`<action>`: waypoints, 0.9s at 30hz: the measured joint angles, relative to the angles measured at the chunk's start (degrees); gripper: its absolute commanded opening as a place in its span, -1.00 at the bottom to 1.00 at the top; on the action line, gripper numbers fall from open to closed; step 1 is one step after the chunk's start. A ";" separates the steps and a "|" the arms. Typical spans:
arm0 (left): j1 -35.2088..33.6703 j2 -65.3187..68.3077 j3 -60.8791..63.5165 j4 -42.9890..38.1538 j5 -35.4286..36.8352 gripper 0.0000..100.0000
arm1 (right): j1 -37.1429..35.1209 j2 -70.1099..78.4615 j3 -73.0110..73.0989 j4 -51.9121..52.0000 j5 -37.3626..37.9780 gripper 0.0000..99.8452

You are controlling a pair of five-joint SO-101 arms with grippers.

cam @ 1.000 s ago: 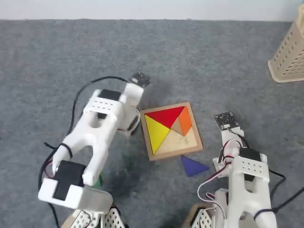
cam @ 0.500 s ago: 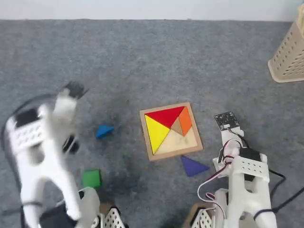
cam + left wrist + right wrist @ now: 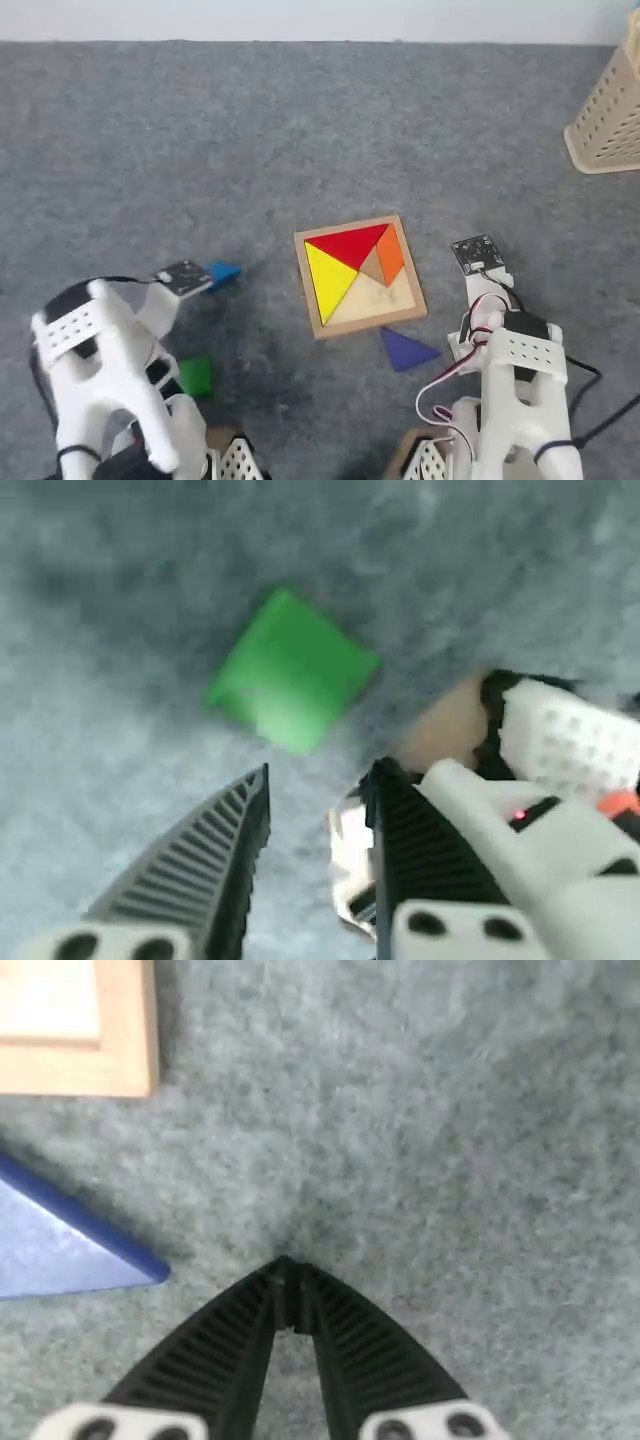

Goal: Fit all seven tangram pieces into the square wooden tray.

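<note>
Tray (image 3: 385, 300) held red, yellow and orange pieces; left arm (image 3: 100, 350) half hid green square (image 3: 197, 376); left gripper (image 3: 320, 775) gaped, right gripper (image 3: 287, 1270) pinched together.

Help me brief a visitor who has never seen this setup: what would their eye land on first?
The wooden tray in the middle of the grey carpet, holding a red piece, a yellow piece and an orange piece. Then the loose pieces: a dark blue triangle by its near edge, a light blue piece off to its left, and a green square with the open left gripper close by.
</note>
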 measured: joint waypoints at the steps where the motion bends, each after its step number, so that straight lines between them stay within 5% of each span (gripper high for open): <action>1: 1.14 0.00 0.00 -0.09 -1.14 -0.69 | 0.00 0.00 0.00 0.00 0.00 -0.99; 6: 7.30 3.78 0.00 -5.27 -2.37 -0.70 | 0.00 0.00 0.00 0.00 0.00 -0.99; 15: 13.36 11.87 -4.40 -21.80 8.88 -0.70 | 0.00 0.00 0.00 0.00 0.00 -0.99; 27: 19.08 12.13 -19.08 -23.12 22.68 -0.70 | 0.00 0.00 0.00 0.00 0.00 -0.99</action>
